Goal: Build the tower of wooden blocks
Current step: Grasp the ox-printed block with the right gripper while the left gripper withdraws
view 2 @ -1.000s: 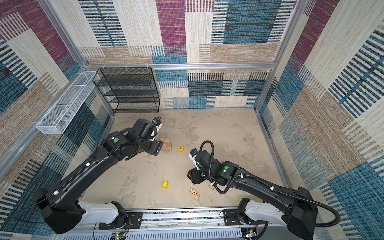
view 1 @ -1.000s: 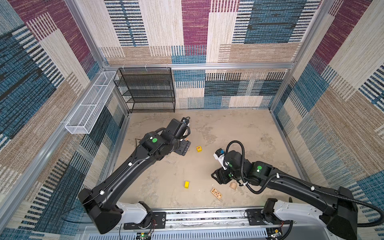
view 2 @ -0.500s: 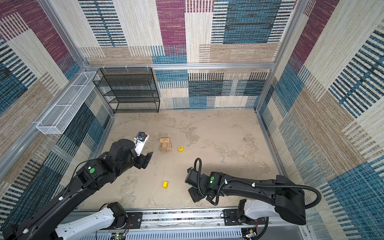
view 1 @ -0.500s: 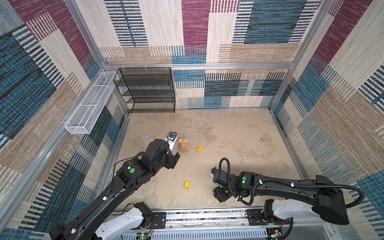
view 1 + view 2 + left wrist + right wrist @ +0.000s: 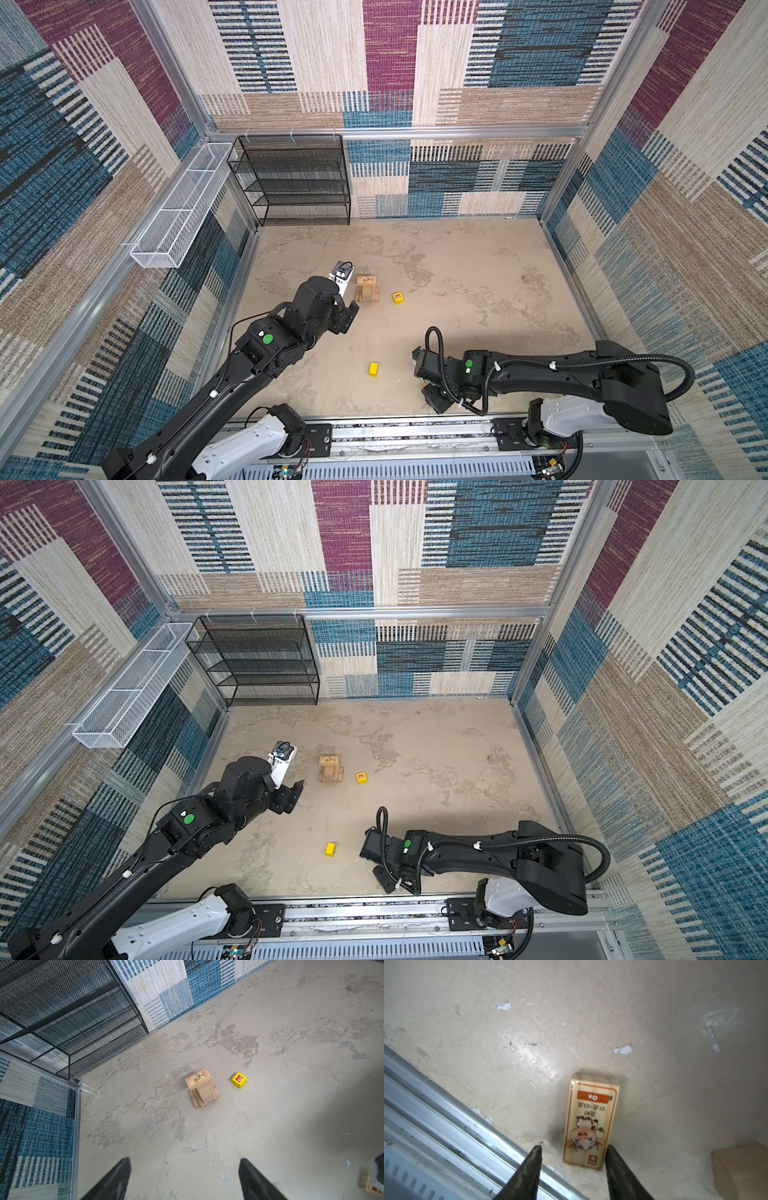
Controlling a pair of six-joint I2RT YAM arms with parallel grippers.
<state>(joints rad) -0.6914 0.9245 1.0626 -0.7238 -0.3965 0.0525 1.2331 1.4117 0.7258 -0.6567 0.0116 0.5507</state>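
The tower [image 5: 368, 289] [image 5: 331, 769] [image 5: 202, 1088] is a short stack of tan wood blocks topped by a picture-printed oblong. Just right of it lies a yellow block with a red E [image 5: 398, 297] [image 5: 239, 1080]. A plain yellow block [image 5: 373, 368] [image 5: 330, 848] lies nearer the front. My left gripper [image 5: 349, 316] [image 5: 184, 1162] hangs open and empty, front-left of the tower. My right gripper [image 5: 434, 401] [image 5: 574, 1147] is low at the front edge, its jaws open either side of the near end of a tan "Ox" block [image 5: 591, 1122] lying flat. My arm hides that block in both top views.
A black wire shelf [image 5: 291, 178] stands at the back left, with a white wire basket [image 5: 178, 208] on the left wall. The metal front rail [image 5: 446, 1115] runs right beside my right gripper. Another tan piece [image 5: 741, 1169] lies close to the Ox block.
My left gripper has drawn back from the tower toward the front left, uncovering it. My right arm has dropped to the front edge over the Ox block, and its jaws have narrowed.
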